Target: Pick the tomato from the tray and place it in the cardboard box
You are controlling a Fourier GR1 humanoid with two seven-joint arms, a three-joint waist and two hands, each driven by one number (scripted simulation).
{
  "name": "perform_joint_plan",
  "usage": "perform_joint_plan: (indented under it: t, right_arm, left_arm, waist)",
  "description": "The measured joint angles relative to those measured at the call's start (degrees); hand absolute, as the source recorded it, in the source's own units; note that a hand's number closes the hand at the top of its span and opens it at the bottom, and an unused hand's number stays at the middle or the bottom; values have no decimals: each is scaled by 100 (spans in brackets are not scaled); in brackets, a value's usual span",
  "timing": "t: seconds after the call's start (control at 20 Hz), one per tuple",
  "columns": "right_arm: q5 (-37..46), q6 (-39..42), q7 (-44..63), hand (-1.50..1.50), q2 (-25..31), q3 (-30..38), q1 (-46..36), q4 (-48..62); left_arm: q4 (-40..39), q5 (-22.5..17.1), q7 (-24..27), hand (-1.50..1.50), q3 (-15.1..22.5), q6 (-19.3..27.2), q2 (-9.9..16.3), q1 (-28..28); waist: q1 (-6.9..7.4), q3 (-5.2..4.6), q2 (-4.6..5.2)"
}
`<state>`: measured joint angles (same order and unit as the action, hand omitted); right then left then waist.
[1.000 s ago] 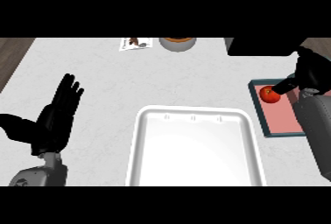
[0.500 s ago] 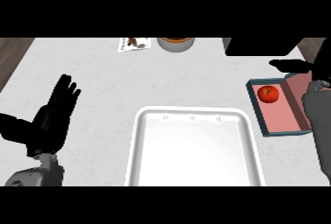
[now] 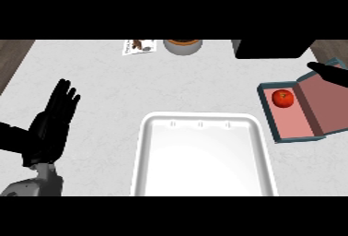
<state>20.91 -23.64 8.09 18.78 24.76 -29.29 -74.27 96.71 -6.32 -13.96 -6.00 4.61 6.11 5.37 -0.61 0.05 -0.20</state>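
Tomato (image 3: 283, 97), round, in box (image 3: 296, 131)

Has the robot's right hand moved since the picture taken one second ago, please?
Yes. The right hand has drawn away from the tomato in the cardboard box, toward the view's right edge; only part of it shows now.

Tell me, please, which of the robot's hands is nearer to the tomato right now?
The right hand. It shows at the view's right edge, just above and to the right of the tomato lying in the box. The left hand rests open far across the counter, at the left.
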Motion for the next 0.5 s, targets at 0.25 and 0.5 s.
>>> perform_joint_plan:
  t: [0.25,0.5]
  right_arm:
    - [-656,92,-399,-150,90,433,579,-446]
    - [-1190,170,-859,-150,124,702,1079,-621]
  left_arm:
    - [33,82,95,0,73,16,-62,-76]
    - [-74,115,151,0,112,6,-108,-32]
  waist:
    - [26,-3,9]
    - [43,-4,15]
